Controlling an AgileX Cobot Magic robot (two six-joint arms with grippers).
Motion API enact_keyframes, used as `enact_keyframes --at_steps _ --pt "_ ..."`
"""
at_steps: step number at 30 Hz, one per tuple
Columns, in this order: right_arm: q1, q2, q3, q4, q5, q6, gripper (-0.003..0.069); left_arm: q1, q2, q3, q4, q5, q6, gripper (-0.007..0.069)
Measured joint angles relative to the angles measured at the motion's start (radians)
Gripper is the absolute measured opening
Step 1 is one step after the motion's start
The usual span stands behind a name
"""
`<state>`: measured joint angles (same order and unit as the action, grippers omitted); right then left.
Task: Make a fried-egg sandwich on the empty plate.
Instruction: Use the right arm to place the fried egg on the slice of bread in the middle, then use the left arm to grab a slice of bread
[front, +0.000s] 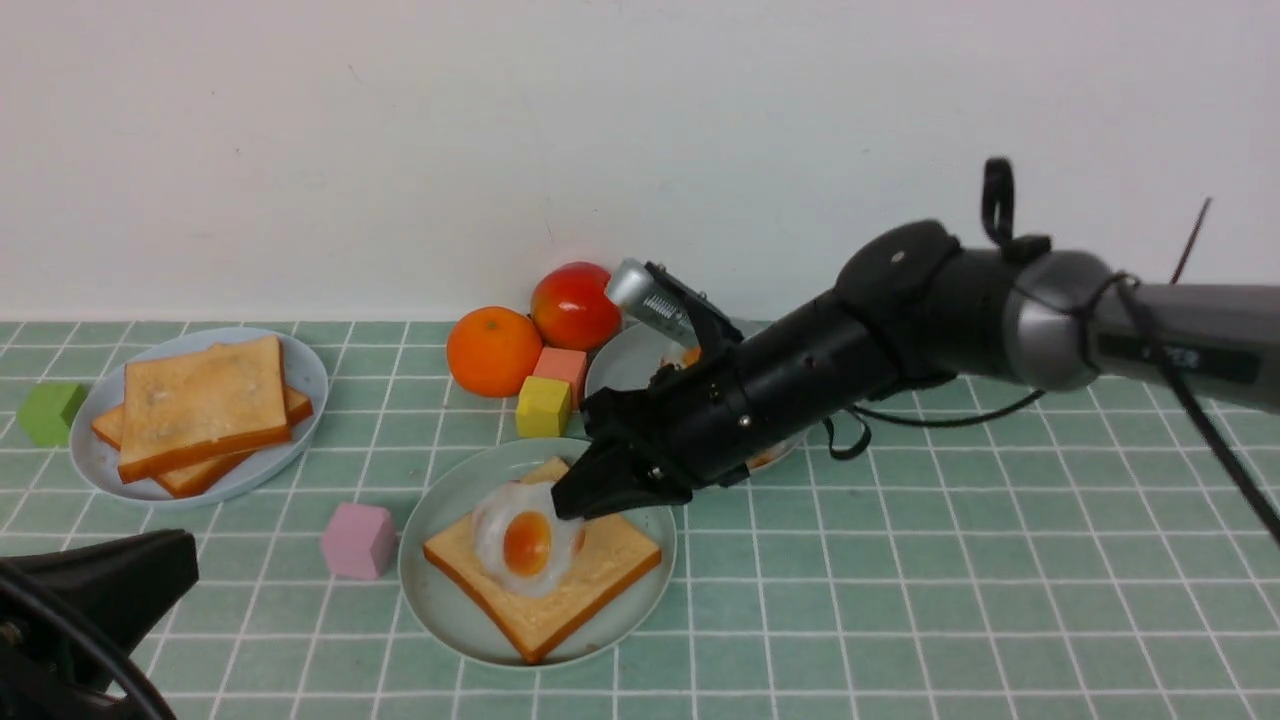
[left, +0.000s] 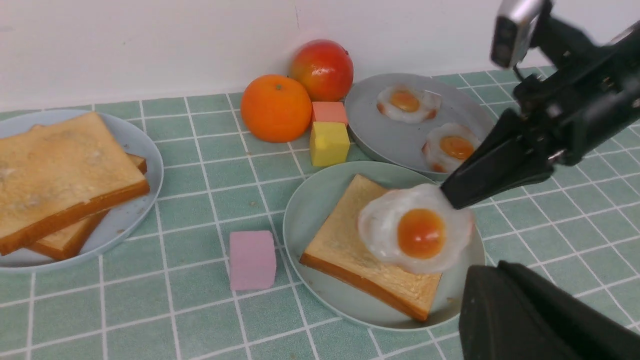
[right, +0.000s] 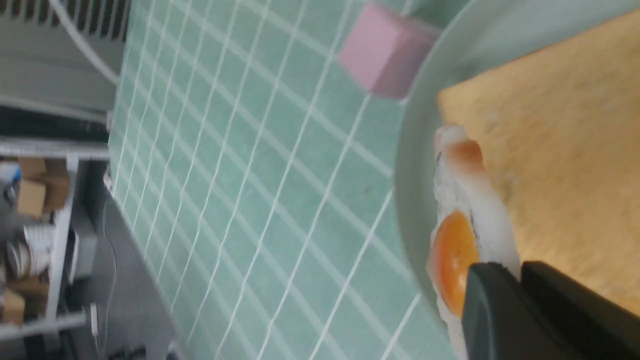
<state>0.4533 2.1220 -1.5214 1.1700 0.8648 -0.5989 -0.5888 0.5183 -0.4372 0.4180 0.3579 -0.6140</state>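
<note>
My right gripper (front: 575, 503) slants down from frame right, jaws clamped on the white orange-yolked fried egg (front: 527, 545) over golden square toast (front: 600, 575) on the round mint-green plastic plate (front: 437, 590), lower centre. Left gripper (front: 140, 570), lower left: I can't tell its jaws.

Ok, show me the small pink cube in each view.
Front view: the small pink cube, just left of the round pale mint-green plate.
Left wrist view: the cube beside that plate's rim.
Right wrist view: the cube beside the rim too.
Shared landmark: the mint-green plate.
</note>
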Motion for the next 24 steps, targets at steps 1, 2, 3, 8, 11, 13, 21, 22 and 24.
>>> enact_keyframes --at_steps 1,2,3,8,11,13,21,22,24 --pt "-0.001 0.012 0.000 0.003 -0.018 0.000 0.0055 0.000 0.000 0.000 0.000 0.000 -0.001 0.0007" --pt "-0.002 0.023 0.000 0.004 -0.036 0.001 0.0055 0.000 0.000 0.000 0.000 0.000 -0.001 0.0009" --pt "-0.003 0.035 0.000 0.006 -0.050 0.009 0.0055 0.000 0.000 0.000 0.000 0.000 -0.001 0.0011" --pt "-0.004 0.063 0.000 0.011 -0.074 0.074 0.0090 0.000 0.000 0.000 0.001 0.000 -0.002 0.0014" --pt "-0.004 0.065 0.000 -0.009 -0.079 0.078 0.0139 0.000 0.000 0.000 0.001 0.000 -0.002 0.0015" --pt "-0.009 0.064 0.000 -0.029 -0.076 0.081 0.0251 0.000 0.000 0.000 0.001 0.000 -0.002 0.0015" --pt "-0.102 -0.118 0.002 -0.198 0.066 0.113 0.0382 0.000 0.039 -0.005 -0.023 0.063 -0.014 0.0015" --pt "-0.108 -0.148 0.002 -0.235 0.079 0.126 0.0351 0.000 0.055 -0.012 -0.031 0.080 -0.015 0.0016" --pt "-0.112 -0.225 0.008 -0.348 0.116 0.165 0.0285 0.000 0.112 -0.032 -0.042 0.122 -0.016 0.0017"
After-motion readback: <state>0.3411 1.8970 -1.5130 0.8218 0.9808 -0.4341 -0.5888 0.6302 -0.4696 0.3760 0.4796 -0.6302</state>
